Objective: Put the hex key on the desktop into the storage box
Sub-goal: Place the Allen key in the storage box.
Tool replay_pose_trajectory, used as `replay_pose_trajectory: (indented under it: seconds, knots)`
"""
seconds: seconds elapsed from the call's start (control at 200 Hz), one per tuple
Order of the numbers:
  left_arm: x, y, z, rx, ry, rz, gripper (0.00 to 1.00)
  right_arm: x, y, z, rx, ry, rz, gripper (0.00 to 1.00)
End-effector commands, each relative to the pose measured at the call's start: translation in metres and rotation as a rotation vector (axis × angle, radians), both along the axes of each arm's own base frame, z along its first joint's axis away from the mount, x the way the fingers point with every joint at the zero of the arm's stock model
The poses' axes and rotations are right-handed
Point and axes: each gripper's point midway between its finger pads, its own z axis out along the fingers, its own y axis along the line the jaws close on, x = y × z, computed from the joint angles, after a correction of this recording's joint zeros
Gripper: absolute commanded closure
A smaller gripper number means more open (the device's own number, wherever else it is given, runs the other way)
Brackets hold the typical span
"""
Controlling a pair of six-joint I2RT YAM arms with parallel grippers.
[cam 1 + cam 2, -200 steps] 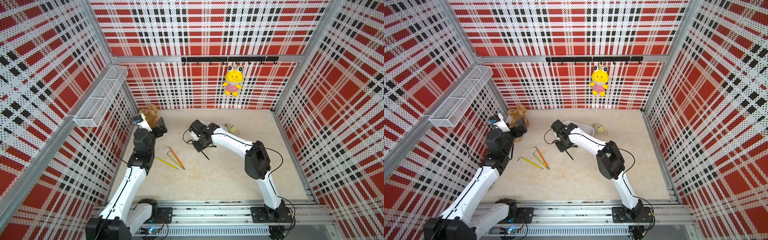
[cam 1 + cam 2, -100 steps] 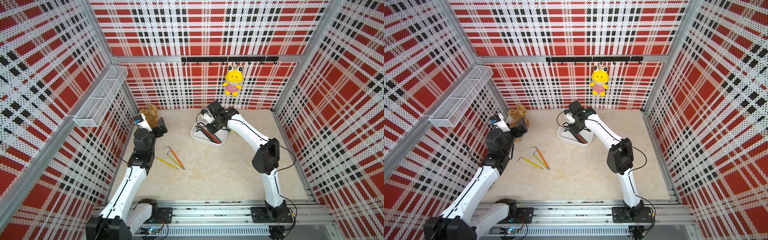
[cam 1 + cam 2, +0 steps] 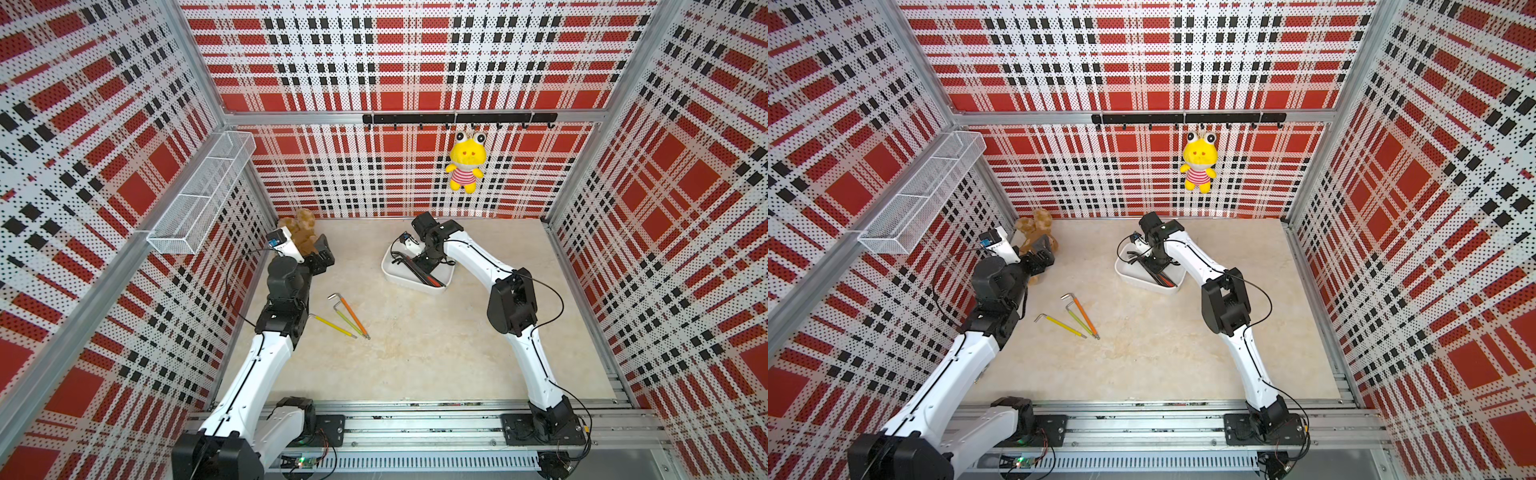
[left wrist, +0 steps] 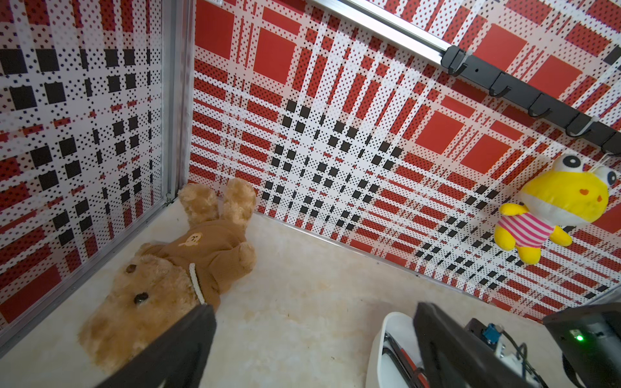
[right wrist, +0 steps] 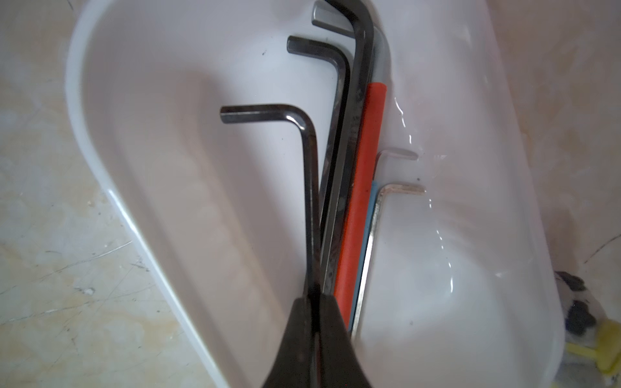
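Leftmost: left gripper (image 4: 314,307) with jaws wide apart and empty, poised just short of the brown plush bear (image 4: 188,262) in the corner of the tabletop (image 3: 415,353), touching nothing. Further right, between the two grippers and nearer the left one: three keys flat on the tabletop, namely the yellow-sleeved hex key (image 3: 332,326), the lime-sleeved hex key (image 3: 348,320) and the orange-sleeved hex key (image 3: 352,316). Last two side by side and almost touching, all three well apart from the right gripper. Right again: storage box (image 3: 399,276) directly beneath the right gripper (image 5: 314,297). Jaws there pinched together on the long shaft of a black hex key (image 5: 311,201), short arm pointing away from the gripper, inside the box walls; cannot tell whether touching the box floor. Just beside the held key, lying in the box: a bundle of others, among them a red-sleeved key (image 5: 363,168).

Judged as the release step of one delivery: key within the rim, not yet let go. Next move: part the jaws, rise straight up clear of the rim without dragging the bundle, then reach across for the three on the tabletop. Probably the orange-sleeved one first, as nearest the right gripper. Calls for a low, flat pinch across a thin shaft, with care not to snag its lime neighbour.
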Motion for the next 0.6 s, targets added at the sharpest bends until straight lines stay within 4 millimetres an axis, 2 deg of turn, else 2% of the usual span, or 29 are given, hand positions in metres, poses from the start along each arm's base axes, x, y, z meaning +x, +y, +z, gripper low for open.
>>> replay_pose_trajectory:
  seconds: [0.0, 0.256, 0.591]
  knots:
    - [0.0, 0.002, 0.01, -0.002, -0.022, 0.004, 0.01, 0.018, 0.0, 0.003, 0.019, -0.05, -0.027, 1.0]
    - [0.001, 0.002, 0.008, -0.004, -0.017, 0.001, 0.01, 0.032, -0.002, -0.02, 0.032, -0.047, -0.08, 1.0]
    - [0.001, 0.002, 0.008, -0.002, -0.016, 0.006, 0.01, 0.037, -0.01, -0.051, 0.014, -0.023, -0.118, 1.0]
